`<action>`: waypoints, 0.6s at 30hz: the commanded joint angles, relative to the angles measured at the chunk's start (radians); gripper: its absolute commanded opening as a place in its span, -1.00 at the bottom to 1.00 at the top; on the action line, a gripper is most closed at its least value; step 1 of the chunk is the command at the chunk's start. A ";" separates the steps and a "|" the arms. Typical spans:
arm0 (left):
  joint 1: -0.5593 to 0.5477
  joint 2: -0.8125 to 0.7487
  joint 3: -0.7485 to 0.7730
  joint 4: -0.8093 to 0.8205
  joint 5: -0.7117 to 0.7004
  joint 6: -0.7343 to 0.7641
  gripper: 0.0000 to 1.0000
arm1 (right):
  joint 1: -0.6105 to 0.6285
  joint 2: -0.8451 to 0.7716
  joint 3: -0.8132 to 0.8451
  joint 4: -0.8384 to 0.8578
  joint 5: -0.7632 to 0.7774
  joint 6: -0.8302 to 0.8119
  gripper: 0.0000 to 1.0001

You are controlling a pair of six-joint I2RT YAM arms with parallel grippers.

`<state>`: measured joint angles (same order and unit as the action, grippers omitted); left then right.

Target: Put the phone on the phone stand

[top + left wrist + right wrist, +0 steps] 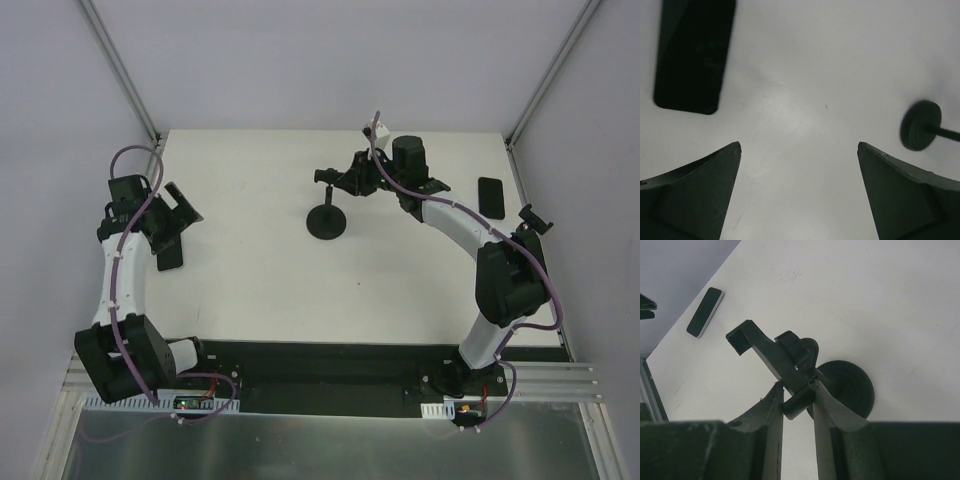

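Between the jaws of the right gripper sits the cradle arm of the phone stand, the grip easing. The left gripper hangs with its jaws wide apart and nothing between them. The phone lies flat on the table, ahead of those open jaws and out past the left finger, untouched. I judge the pickup is the step in hand. Next I need to bring the open jaws over the phone, straddle its long edges and close.

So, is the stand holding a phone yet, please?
Not yet: the stand's holder is empty, between the right gripper's jaws; the left phone and the right phone lie on the table.
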<state>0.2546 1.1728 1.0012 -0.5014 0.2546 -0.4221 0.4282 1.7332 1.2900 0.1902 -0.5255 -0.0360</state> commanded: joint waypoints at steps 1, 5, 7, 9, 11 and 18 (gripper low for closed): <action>0.167 0.164 0.033 -0.055 -0.066 0.046 0.98 | 0.007 -0.040 0.017 0.043 -0.094 -0.013 -0.89; 0.213 0.347 0.123 -0.058 -0.025 0.101 0.98 | 0.009 -0.066 0.008 0.000 -0.085 -0.086 0.14; 0.215 0.416 0.137 -0.037 -0.046 0.150 0.98 | 0.009 -0.090 0.003 -0.026 -0.061 -0.107 0.87; 0.222 0.448 0.151 -0.034 -0.089 0.184 0.98 | 0.011 -0.118 0.002 -0.049 -0.053 -0.148 0.93; 0.229 0.464 0.155 -0.026 -0.078 0.212 0.98 | 0.010 -0.141 -0.011 -0.060 0.007 -0.154 0.93; 0.244 0.548 0.217 -0.054 -0.107 0.304 0.98 | -0.034 -0.219 -0.090 -0.026 0.098 -0.104 0.93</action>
<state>0.4744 1.6718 1.1511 -0.5320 0.1719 -0.2024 0.4324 1.5772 1.2465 0.1120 -0.4404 -0.1455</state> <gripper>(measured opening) 0.991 0.961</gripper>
